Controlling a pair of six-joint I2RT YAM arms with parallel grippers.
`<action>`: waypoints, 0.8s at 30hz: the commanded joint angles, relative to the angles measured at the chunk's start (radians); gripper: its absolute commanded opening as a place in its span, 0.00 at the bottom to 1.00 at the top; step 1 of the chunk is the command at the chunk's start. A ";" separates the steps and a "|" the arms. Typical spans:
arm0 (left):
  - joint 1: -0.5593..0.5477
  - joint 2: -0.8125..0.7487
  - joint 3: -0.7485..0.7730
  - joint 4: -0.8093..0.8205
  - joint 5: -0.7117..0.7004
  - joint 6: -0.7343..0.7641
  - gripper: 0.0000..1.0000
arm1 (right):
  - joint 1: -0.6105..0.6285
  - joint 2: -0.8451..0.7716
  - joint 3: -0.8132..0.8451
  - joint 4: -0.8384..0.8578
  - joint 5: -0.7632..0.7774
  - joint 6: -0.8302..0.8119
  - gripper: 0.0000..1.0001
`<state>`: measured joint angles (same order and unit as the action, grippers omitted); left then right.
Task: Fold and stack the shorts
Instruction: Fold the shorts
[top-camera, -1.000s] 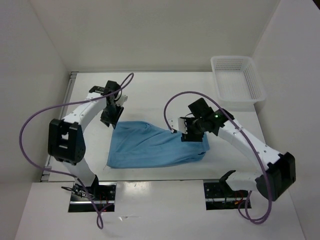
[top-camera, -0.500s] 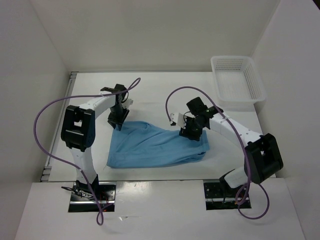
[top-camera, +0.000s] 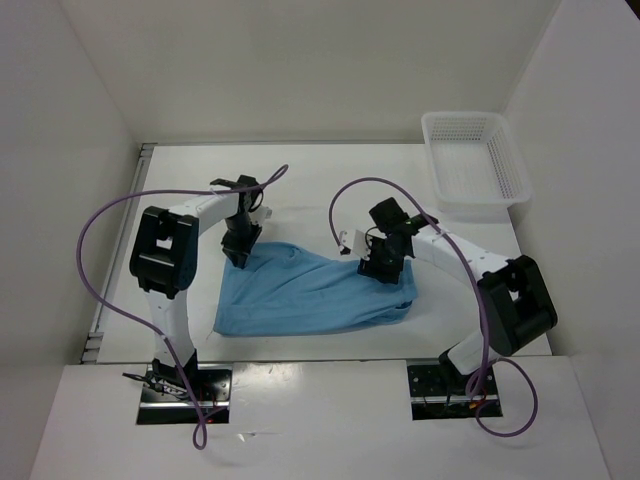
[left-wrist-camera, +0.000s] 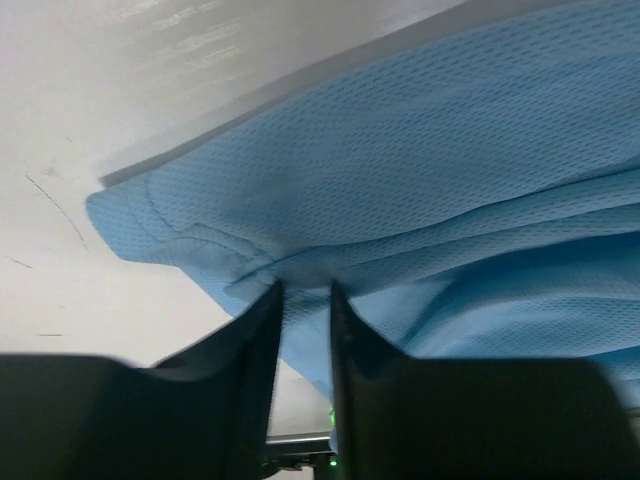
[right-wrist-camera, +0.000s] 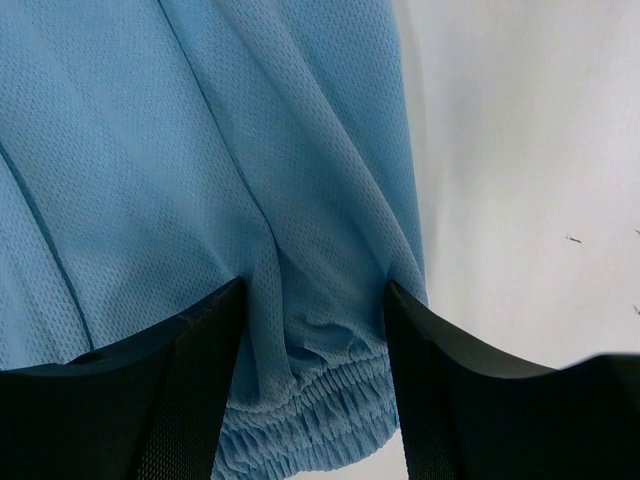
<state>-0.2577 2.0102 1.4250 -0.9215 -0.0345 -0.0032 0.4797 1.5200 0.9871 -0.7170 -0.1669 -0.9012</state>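
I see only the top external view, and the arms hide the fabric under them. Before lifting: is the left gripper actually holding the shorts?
Observer: In the left wrist view, the left gripper has its fingers nearly together, over the shorts near one corner, not pinching them yet.
Operator: And the other one?
Observer: Its wrist view shows the right gripper open wide, straddling the gathered waistband, nothing pinched.
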 joint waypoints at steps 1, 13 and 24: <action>0.000 -0.001 -0.015 -0.020 -0.011 0.003 0.36 | -0.007 0.011 0.001 0.050 0.012 0.010 0.63; 0.031 0.016 0.068 -0.131 0.015 0.003 0.43 | -0.007 0.011 -0.008 0.050 0.012 -0.011 0.63; 0.031 0.045 0.034 -0.120 0.018 0.003 0.14 | -0.007 0.011 -0.019 0.050 0.003 -0.030 0.63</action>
<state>-0.2272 2.0354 1.4654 -1.0206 -0.0273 -0.0044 0.4797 1.5272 0.9871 -0.7158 -0.1612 -0.9112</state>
